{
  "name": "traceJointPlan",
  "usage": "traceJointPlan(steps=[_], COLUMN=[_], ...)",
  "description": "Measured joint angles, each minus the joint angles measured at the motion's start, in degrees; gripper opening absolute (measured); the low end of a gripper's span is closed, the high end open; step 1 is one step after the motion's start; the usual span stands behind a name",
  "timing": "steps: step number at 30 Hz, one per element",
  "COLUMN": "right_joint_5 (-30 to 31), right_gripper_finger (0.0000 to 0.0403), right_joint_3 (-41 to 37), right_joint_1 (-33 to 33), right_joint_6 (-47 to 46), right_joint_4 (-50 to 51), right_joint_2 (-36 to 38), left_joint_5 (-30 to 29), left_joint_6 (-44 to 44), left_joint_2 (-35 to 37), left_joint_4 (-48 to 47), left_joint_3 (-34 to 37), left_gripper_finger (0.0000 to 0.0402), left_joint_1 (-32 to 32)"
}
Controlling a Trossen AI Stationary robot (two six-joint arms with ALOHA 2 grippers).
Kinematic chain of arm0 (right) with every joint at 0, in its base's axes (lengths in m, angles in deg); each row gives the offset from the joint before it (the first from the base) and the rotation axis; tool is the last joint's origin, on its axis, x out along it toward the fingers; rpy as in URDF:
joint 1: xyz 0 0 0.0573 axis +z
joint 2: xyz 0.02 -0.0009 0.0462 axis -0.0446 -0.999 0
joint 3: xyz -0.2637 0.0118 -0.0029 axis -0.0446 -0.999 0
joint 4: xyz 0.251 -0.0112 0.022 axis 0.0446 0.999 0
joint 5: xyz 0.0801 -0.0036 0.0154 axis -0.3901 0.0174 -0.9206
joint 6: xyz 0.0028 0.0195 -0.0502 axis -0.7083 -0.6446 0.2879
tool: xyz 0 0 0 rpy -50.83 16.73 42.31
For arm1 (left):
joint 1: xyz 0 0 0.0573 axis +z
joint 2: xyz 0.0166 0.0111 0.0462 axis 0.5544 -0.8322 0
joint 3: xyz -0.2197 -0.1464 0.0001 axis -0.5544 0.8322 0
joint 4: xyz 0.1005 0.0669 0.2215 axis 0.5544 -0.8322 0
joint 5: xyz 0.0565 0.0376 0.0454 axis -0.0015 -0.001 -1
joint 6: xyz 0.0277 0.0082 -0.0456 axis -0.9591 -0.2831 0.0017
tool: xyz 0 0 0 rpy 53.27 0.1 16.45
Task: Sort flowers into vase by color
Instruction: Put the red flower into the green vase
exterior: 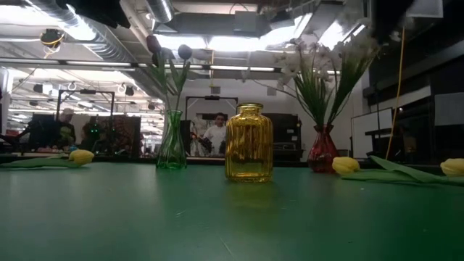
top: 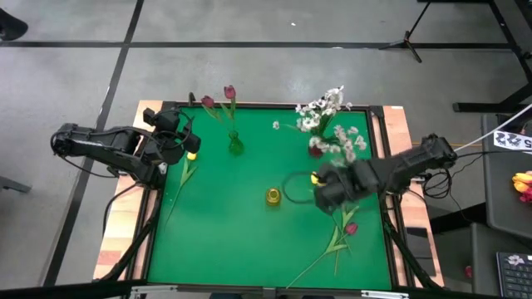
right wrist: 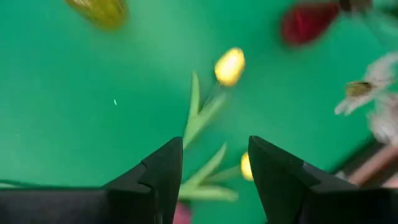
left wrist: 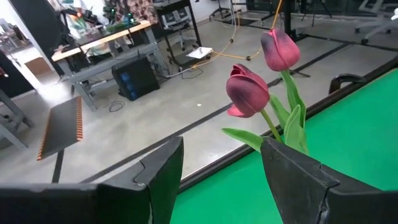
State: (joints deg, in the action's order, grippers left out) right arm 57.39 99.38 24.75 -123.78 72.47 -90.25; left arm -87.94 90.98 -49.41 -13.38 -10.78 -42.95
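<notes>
The green worktop (top: 224,232) carries three vases. A green vase (top: 236,144) stands toward the far left and holds two maroon tulips (top: 229,92). A red vase (top: 316,150) at the far right holds white sprays (top: 326,112). A yellow jar (top: 273,196) stands in the middle with nothing in it; in the low view it sits in front, between the other two vases.

The left gripper (top: 170,141) hovers at the worktop's left edge, just beside a yellow tulip (top: 192,155) whose stem runs down along the left side of the mat. Its fingers (left wrist: 165,171) stand apart and hold nothing; through the gap its wrist view looks out at the two maroon tulips, which stand beyond the fingertips, not between them.

The right gripper (top: 332,184) hangs over the right half of the worktop, right of the jar. Its fingers (right wrist: 165,171) are spread and hold nothing. Below and ahead of them lies another yellow tulip (right wrist: 229,66), its green stem running back toward the gap between the fingertips; a second yellow bloom (right wrist: 246,165) shows right at the inner edge of one finger. Nearer the front edge lies a maroon tulip (top: 351,228) with long stems (top: 328,249) trailing toward the front.
</notes>
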Motion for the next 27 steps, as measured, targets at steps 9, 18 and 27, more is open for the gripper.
traceJointPlan(steps=[9,18,27], right_joint_5=[-9.2,-8.0,-10.3], right_gripper_finger=[0.0184,0.0184,0.0184], right_joint_3=[-6.3,-16.4,-26.5], right_joint_1=[13.3,23.5,25.3], right_joint_6=[-14.7,-10.1,0.8], right_joint_4=[-9.5,-27.5,-35.0], right_joint_2=[-0.4,-0.4,-0.4], left_joint_5=[0.1,0.1,0.2], left_joint_6=[2.0,2.1,0.2], left_joint_2=[-0.1,-1.9,-3.3], left_joint_4=[0.0,0.0,0.0], left_joint_3=[0.0,0.0,0.0], left_gripper_finger=[0.0214,0.0214,0.0214], left_joint_1=[0.0,0.0,0.0])
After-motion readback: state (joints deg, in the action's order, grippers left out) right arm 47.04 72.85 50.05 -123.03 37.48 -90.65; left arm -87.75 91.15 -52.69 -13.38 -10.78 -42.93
